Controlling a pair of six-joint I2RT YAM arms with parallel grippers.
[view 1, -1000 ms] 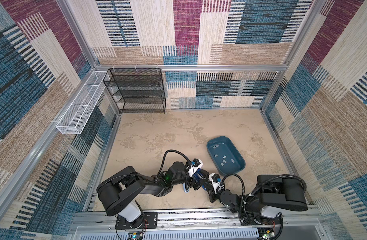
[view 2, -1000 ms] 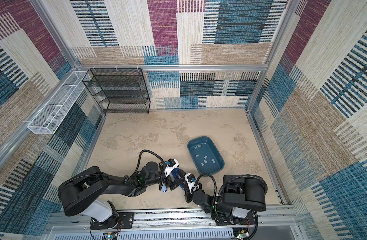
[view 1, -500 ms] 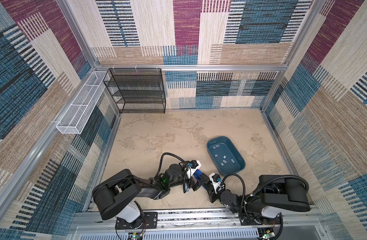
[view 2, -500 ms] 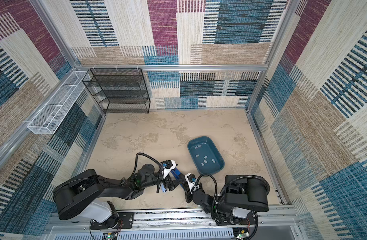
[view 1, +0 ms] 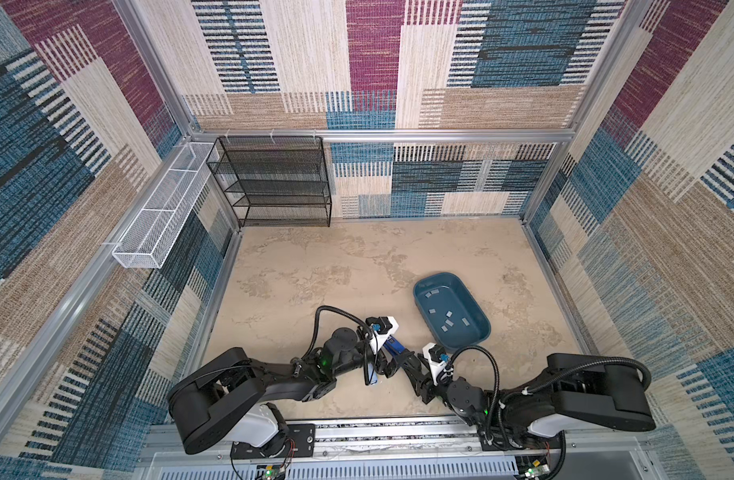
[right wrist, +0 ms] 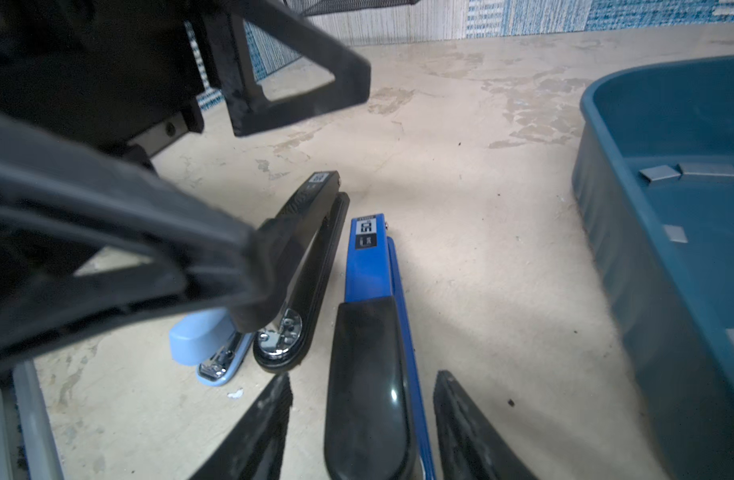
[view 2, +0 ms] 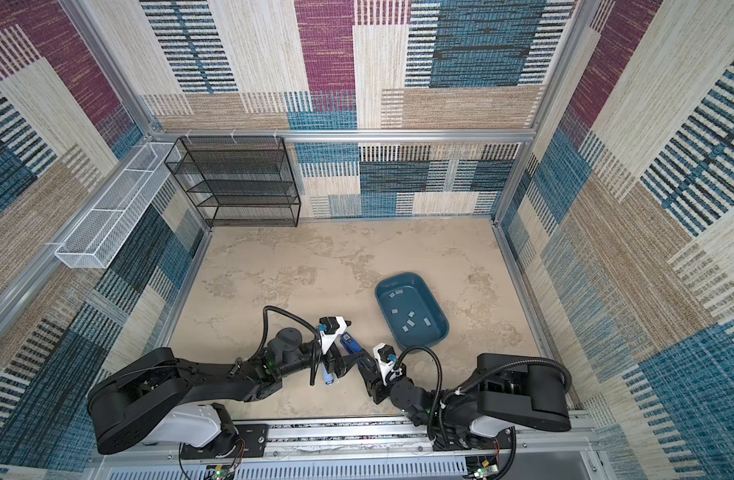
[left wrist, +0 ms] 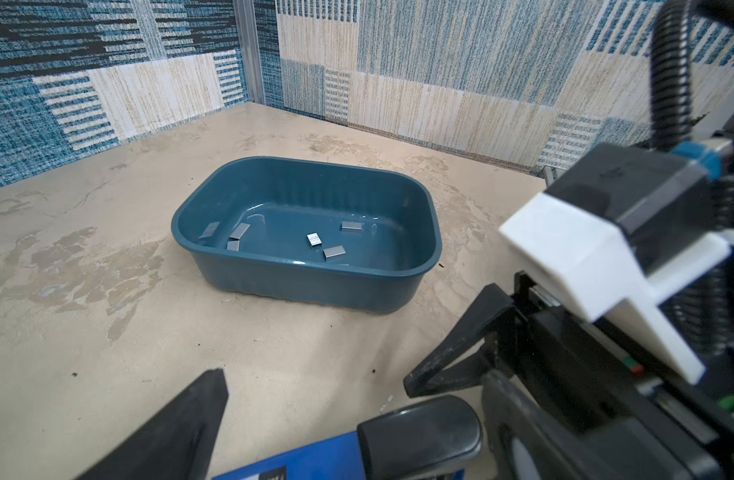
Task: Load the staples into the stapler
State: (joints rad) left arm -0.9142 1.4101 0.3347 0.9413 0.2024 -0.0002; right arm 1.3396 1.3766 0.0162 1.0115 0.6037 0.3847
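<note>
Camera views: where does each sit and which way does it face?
Top views: high over the front edge, looking down on the table; both arms, left tool, right tool.
Left wrist: on the left arm, facing the tub of staples; own finger, right arm.
Right wrist: on the right arm, facing along the blue stapler; own fingers, left tool.
Shared: both wrist views show tub and blue stapler.

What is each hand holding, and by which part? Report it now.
Nothing is held. The right hand straddles the black front end of the blue metal stapler with gaps on both sides; the left hand stands wide open, empty.
</note>
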